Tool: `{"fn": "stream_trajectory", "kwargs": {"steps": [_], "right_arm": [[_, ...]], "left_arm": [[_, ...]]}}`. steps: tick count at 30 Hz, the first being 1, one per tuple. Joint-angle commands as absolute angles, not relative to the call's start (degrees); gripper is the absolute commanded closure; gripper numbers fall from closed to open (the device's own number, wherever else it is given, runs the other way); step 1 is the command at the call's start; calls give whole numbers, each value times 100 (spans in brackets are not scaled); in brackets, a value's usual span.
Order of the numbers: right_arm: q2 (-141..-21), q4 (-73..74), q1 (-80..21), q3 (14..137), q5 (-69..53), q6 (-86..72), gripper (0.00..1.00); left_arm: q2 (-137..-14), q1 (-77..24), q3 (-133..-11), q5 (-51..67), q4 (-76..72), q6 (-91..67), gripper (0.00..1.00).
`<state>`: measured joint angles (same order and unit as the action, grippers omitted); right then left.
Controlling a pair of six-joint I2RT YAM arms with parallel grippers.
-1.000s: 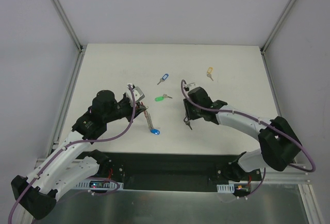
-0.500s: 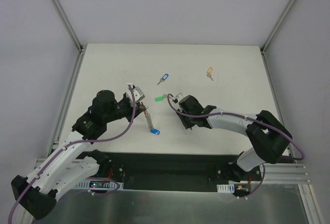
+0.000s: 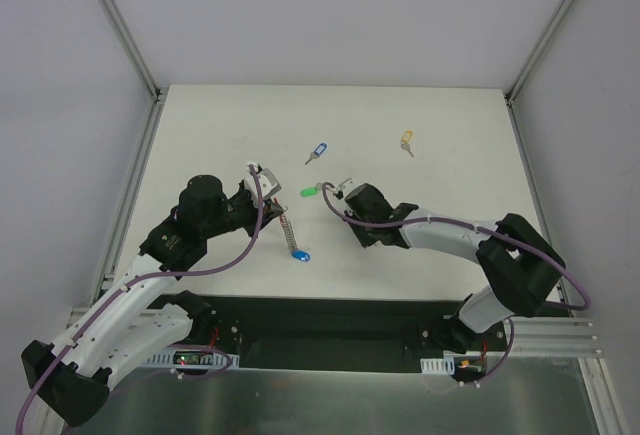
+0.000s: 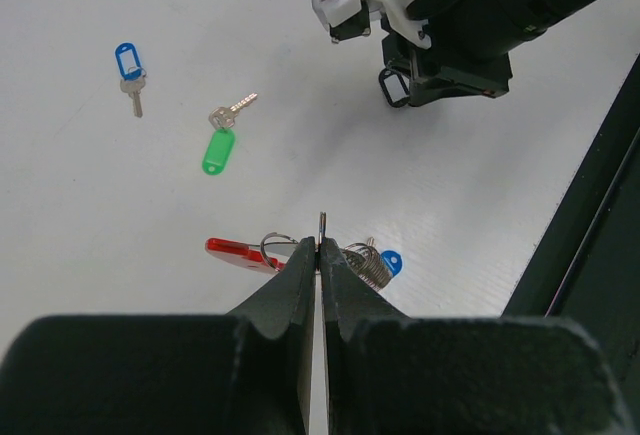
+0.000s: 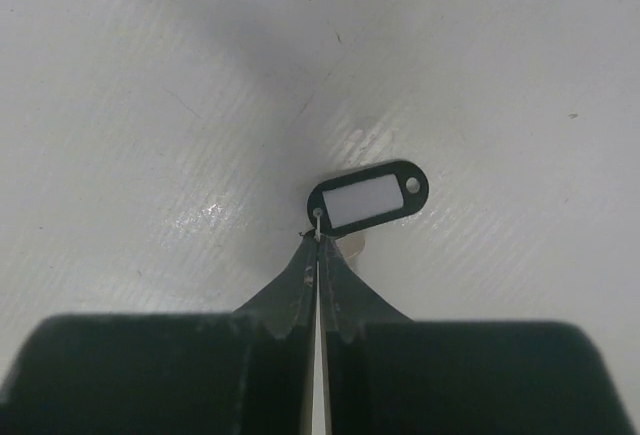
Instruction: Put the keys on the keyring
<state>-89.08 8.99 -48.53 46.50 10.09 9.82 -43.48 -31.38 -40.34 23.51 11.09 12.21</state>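
Starting at the right hand (image 5: 318,240): pressed together at the tips, pinching the black-tagged key (image 5: 368,198) by its thin wire loop. Oblong tag jutting just past the fingertips, metal blade tucked under the hand and mostly out of sight. White counter (image 5: 150,75) beneath.

Now the big change: tilted over within the last second, lowered slightly to the key, then closed only just now and still moving.

Over to the left hand (image 4: 320,255): also clamped shut, gripping the keyring (image 4: 236,249) by a sliver of metal standing up between the fingertips. Red band peeking out on one side of the tips, grey coiled strap on the other, a blue tag (image 4: 390,263) seemingly hanging off it already. Seen from there, right hand ahead and a little to the right, black tag lying on the counter, near but clearly apart.

Meaning for the job: carry and threading not yet begun. Likely next, closing that gap and lining the wire loop up with the ring's opening.

Farther out, ahead and left of the left hand, loose on the counter: green-tagged key (image 4: 218,150), then blue-tagged key (image 4: 127,60). Yellow-tagged key (image 3: 406,139) well beyond the right hand.
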Motion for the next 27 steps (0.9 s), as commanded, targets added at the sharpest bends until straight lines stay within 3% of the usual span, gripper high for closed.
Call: {"fn": "stream_trajectory", "kwargs": {"steps": [1, 9, 27], "right_arm": [[-8229, 1169, -4887, 5010, 1011, 1203, 99], [-7805, 1108, -4816, 5142, 458, 1599, 99], [-6777, -361, -4676, 3586, -1195, 1696, 99]], "left_arm": [[-4254, -3067, -4025, 2435, 975, 1309, 100], [-4245, -3067, -4025, 2435, 976, 1318, 100], [-4210, -3067, -4025, 2487, 1002, 1310, 100]]}}
